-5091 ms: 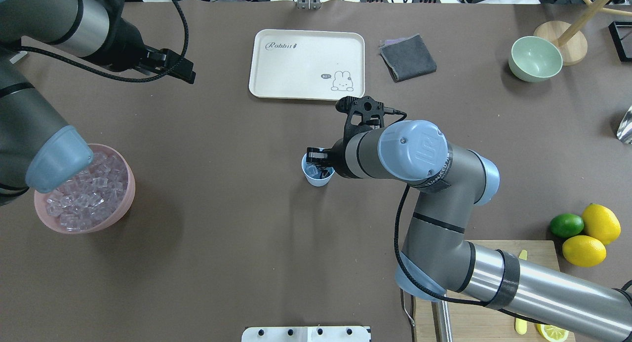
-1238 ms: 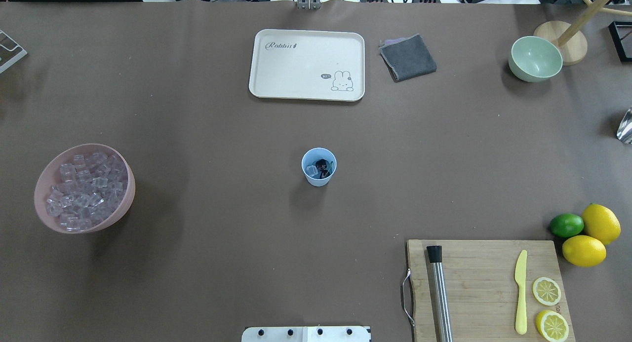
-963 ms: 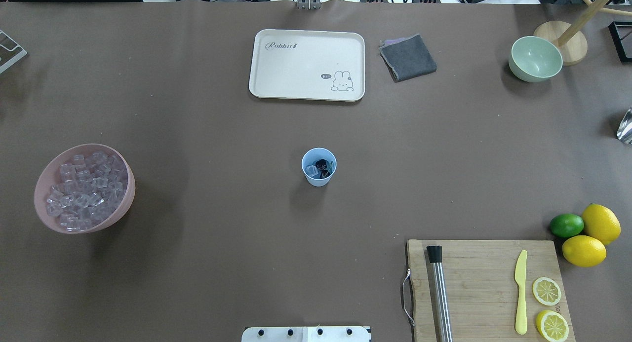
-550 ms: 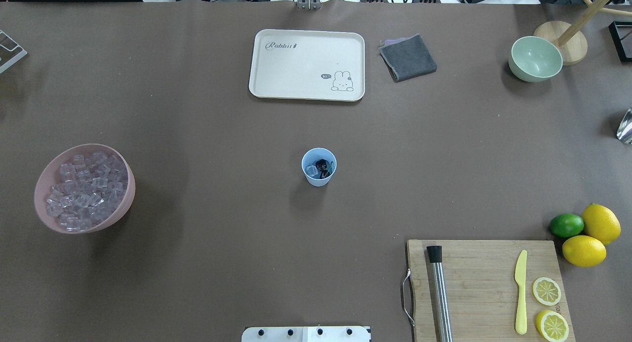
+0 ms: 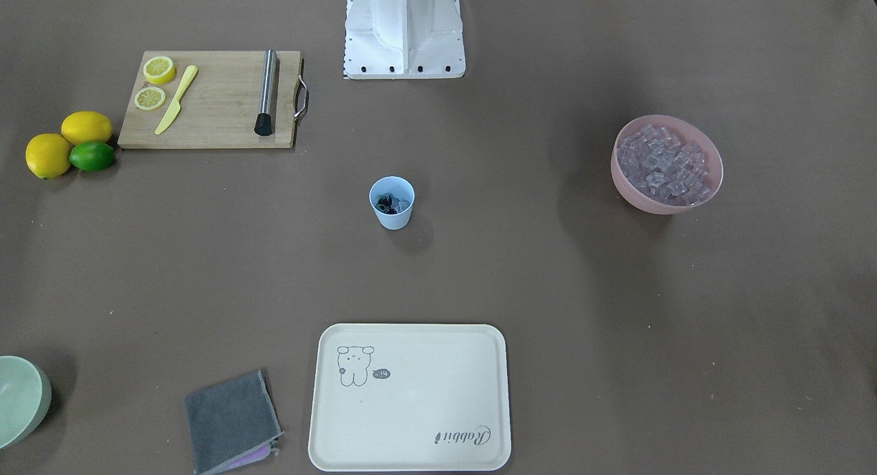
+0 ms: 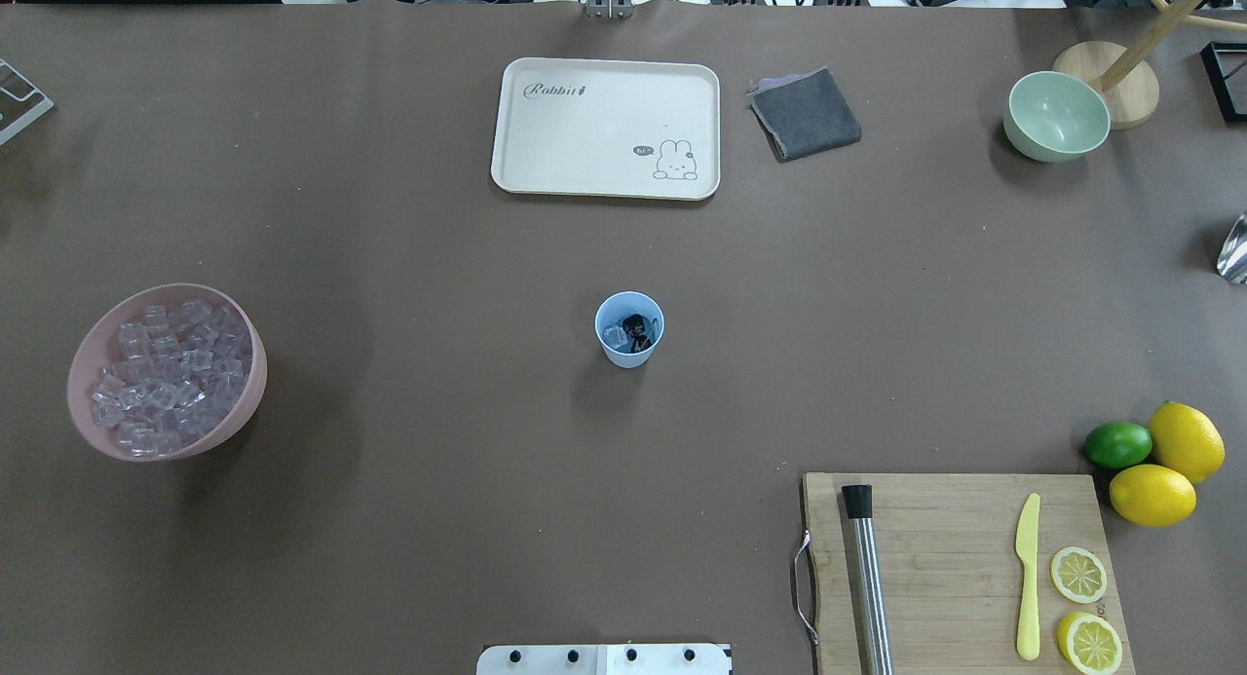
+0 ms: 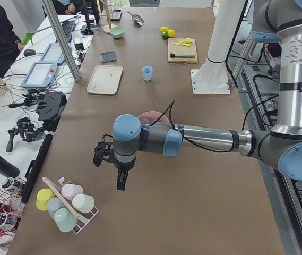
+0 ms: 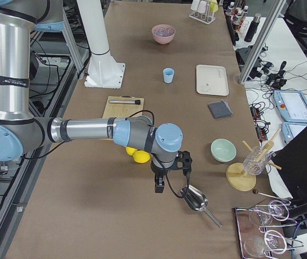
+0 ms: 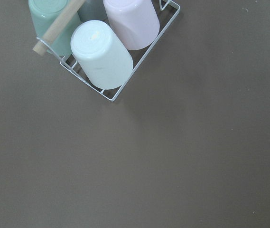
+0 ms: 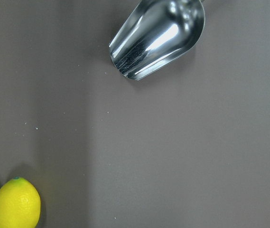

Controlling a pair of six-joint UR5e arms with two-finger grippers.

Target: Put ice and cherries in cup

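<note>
Writing: we read "Rabbit" in script on the cream rectangular plastic tray point(image 6: 604, 128), beside a drawn bunny; its tiny speech bubble is too small for us to read.
Cup: the small pale blue plastic tumbler point(image 6: 629, 329) stands upright mid-table, well apart from the tray.
Cherries: the black cherries point(image 6: 635, 328) lie inside the tumbler.
Ice: clear ice cubes point(image 6: 614, 338) sit in the tumbler beside the cherries; many more fill the round pink bowl point(image 6: 255, 363).
Left gripper: only the left-end view shows the left gripper point(image 7: 120, 180), above bare table near upturned pastel plastic cups point(image 7: 66, 204); we cannot tell whether it is open.
Left wrist view: those cups lie in a white wire rack point(image 9: 111, 99).
Right gripper: only the right-end view shows the right gripper point(image 8: 159, 186), just beside a shiny metal scoop point(image 8: 195, 198); again we cannot tell.
Right wrist view: the scoop and a yellow lemon point(image 10: 16, 204).
</note>
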